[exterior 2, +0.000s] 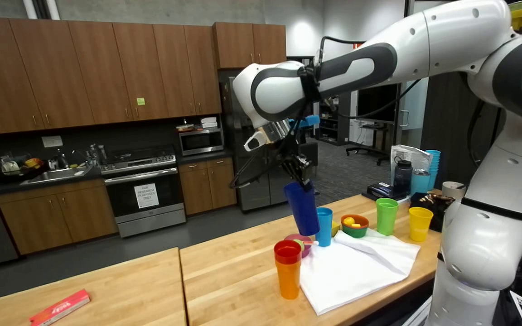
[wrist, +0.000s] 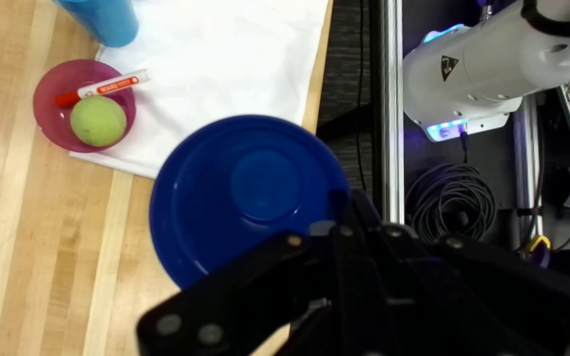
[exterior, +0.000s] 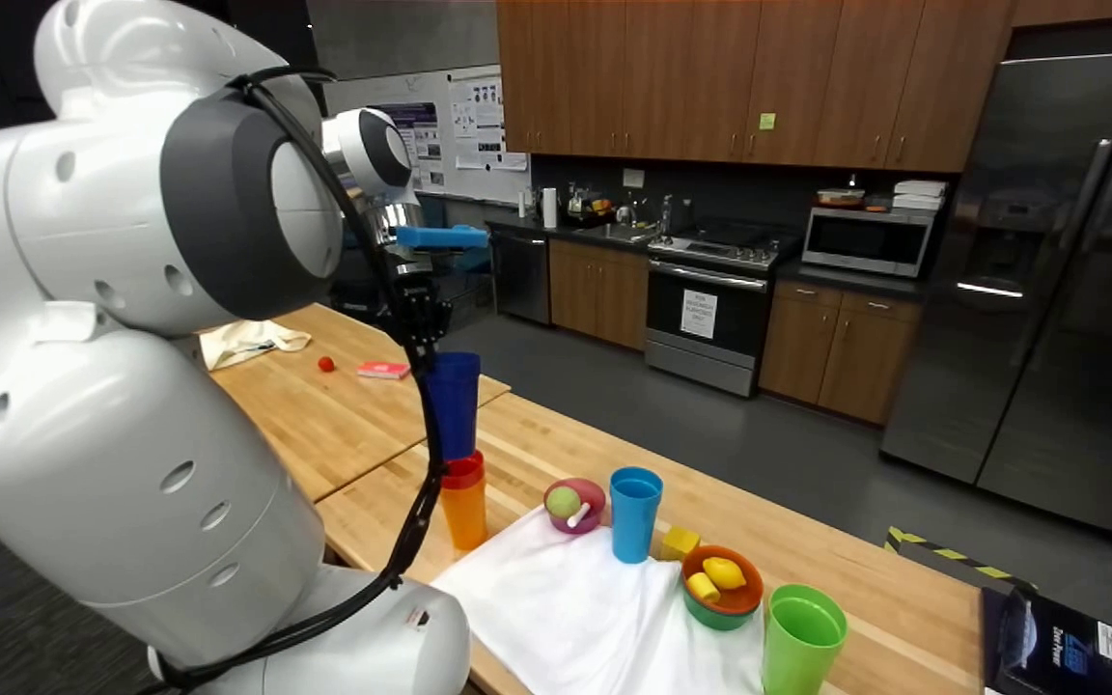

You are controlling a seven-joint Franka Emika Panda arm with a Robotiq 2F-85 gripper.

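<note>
My gripper is shut on the rim of a dark blue cup, which hangs in the air, mouth up and tilted in an exterior view. The wrist view looks down into its interior. An orange cup stands upright on the wooden table with a red cup seemingly nested in its top. In an exterior view the bottom of the dark blue cup appears just over the red rim; elsewhere it shows apart from it, higher and to one side. The orange and red cups are hidden in the wrist view.
On a white cloth or beside it stand a light blue cup, a pink bowl with a ball and marker, stacked bowls with yellow items, a green cup and a yellow cup. A red box lies farther off.
</note>
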